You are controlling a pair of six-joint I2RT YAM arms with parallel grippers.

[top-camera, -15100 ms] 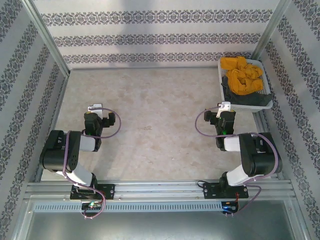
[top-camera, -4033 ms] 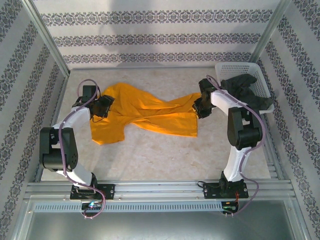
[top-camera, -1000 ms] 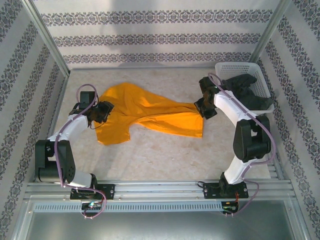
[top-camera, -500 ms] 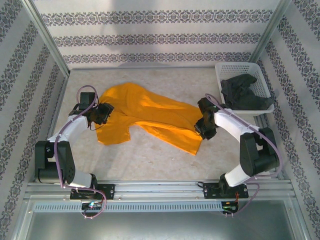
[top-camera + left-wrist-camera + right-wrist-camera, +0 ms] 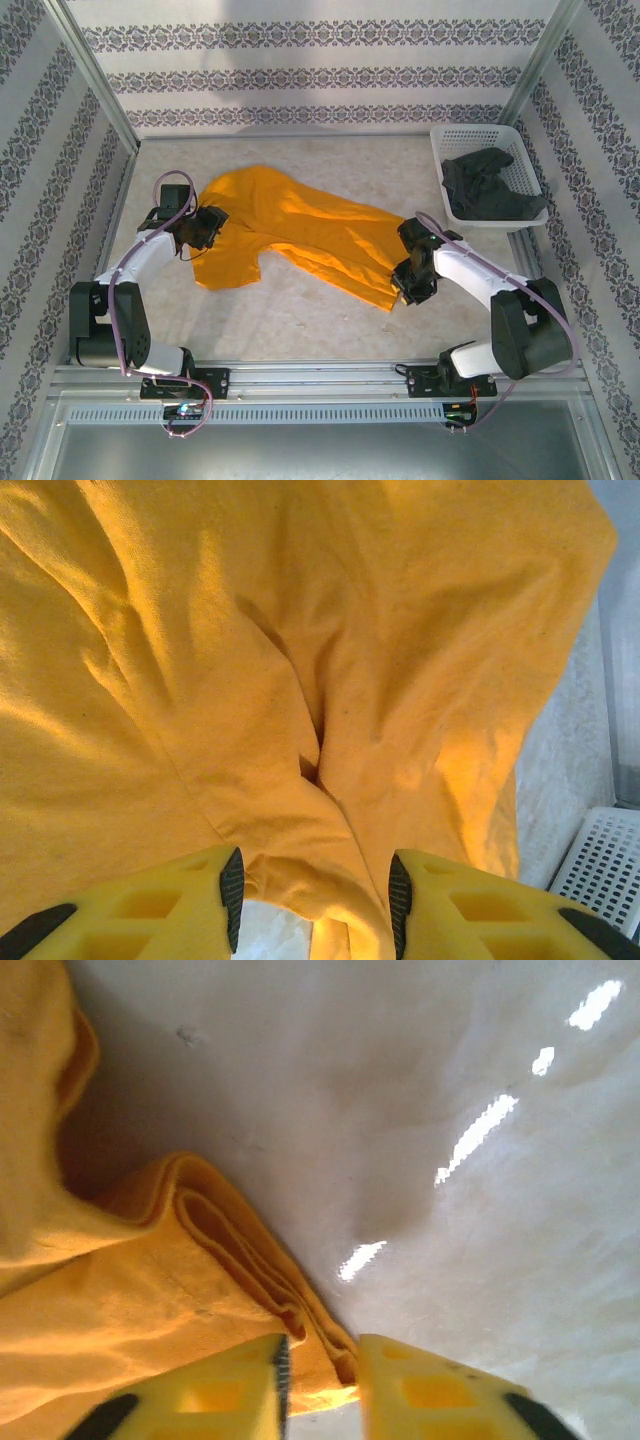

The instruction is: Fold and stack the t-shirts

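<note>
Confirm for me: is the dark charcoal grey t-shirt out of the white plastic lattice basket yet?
No, the dark charcoal grey t-shirt lies bunched inside the white plastic lattice basket at the table's far right corner.

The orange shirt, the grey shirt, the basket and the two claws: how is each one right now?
Orange-yellow t-shirt: spread out, wrinkled, not folded.
Charcoal grey t-shirt: crumpled in the basket.
White lattice basket: upright, holding the grey shirt.
Left gripper: jaws parted above the orange shirt.
Right gripper: jaws slightly apart, shirt hem between them.

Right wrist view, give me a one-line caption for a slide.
Right pincer straddling the folded edge of the orange-yellow t-shirt on the pale table.
</note>
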